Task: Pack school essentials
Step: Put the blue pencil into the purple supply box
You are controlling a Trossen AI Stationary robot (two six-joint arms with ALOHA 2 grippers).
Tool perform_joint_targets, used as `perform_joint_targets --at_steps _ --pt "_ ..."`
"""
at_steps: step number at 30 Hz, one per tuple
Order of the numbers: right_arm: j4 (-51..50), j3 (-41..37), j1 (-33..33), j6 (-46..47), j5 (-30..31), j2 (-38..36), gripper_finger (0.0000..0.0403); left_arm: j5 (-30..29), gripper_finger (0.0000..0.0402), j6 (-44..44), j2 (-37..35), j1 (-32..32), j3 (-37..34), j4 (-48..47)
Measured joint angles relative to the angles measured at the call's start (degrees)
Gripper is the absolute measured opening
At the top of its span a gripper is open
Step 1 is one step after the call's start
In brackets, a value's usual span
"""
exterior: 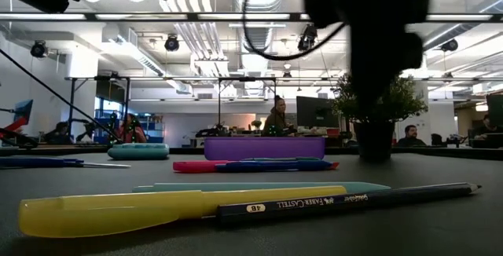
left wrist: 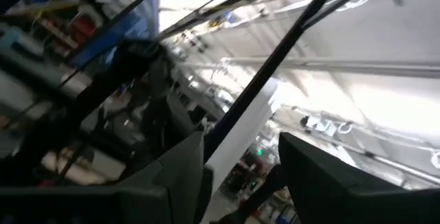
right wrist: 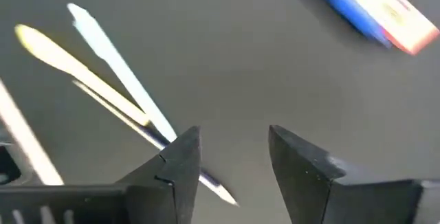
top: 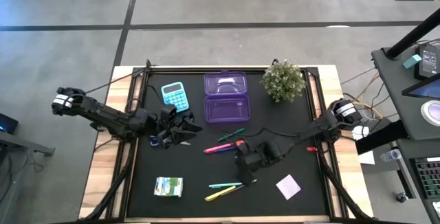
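Note:
My right gripper [top: 243,174] [right wrist: 234,140] is open and hovers just over the mat near the table's near edge. Under it lie a yellow pen [right wrist: 75,69], a teal pen [right wrist: 117,59] and a dark pencil [right wrist: 206,179], side by side on the mat; the pencil runs beneath one finger. Pink and blue pens [top: 223,147] and a green pen [top: 232,135] lie nearer the middle. My left gripper [top: 180,129] [left wrist: 240,155] is open and tipped upward, beside the blue-handled scissors [top: 154,140]. A white pad [top: 288,186] and a green-and-white packet [top: 168,186] rest flat on the mat.
An open purple case [top: 225,97] sits at the far middle, with a teal calculator [top: 174,95] to its left and a potted plant [top: 283,80] to its right. A small red item [top: 313,148] lies near the right edge. People sit in the room beyond the table.

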Motion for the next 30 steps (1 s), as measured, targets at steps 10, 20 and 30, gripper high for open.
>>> perform_joint_targets --at_steps 10,20,30 --pt "6.33 -0.05 1.41 -21.0 -7.02 0.85 0.0189 4.73 0.0173 -8.07 0.0 -0.5 -0.02 -5.18" --pt "6.27 -0.34 6.26 -33.24 -2.37 4.01 0.0178 4.99 0.0173 -7.98 -0.11 -0.94 -0.02 -5.3" --pt "6.26 -0.35 8.04 -37.66 0.21 9.01 0.0169 4.7 0.0173 -8.16 -0.11 -0.92 -0.02 -5.24"
